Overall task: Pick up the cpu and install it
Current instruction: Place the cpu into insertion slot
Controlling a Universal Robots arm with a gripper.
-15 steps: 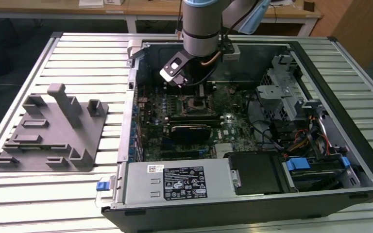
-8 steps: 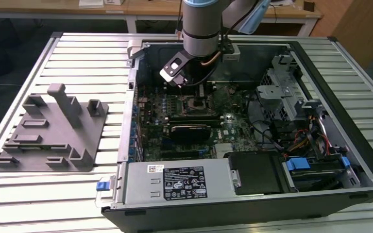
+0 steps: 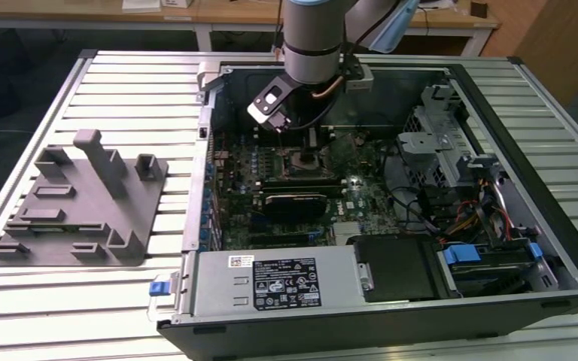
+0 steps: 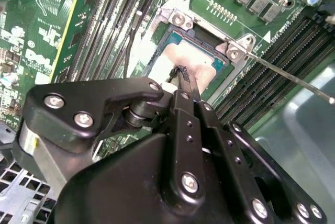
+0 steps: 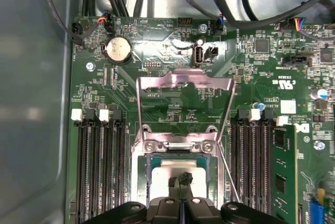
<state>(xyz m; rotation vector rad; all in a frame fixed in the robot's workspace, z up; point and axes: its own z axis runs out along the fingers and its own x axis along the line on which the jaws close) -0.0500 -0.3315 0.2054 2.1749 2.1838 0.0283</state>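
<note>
Over open computer case (image 3: 530, 248) on slatted surface (image 3: 118, 90), your hand (image 3: 281, 124) hangs above motherboard socket (image 5: 180, 145). Both wrist views: hand (image 4: 183, 72) (image 5: 180, 179) has fingers pressed together, nothing pinched, tips on or just above cpu (image 4: 167, 59) (image 5: 201, 174); you cannot tell which. Cpu lies flat inside socket, silvery top up. Metal cover plate (image 5: 183, 82) swung open. Thin lever (image 4: 288, 75) angles out beside socket. Grey fixture block (image 3: 78, 203) sits at exterior view's left, well apart from case.
</note>
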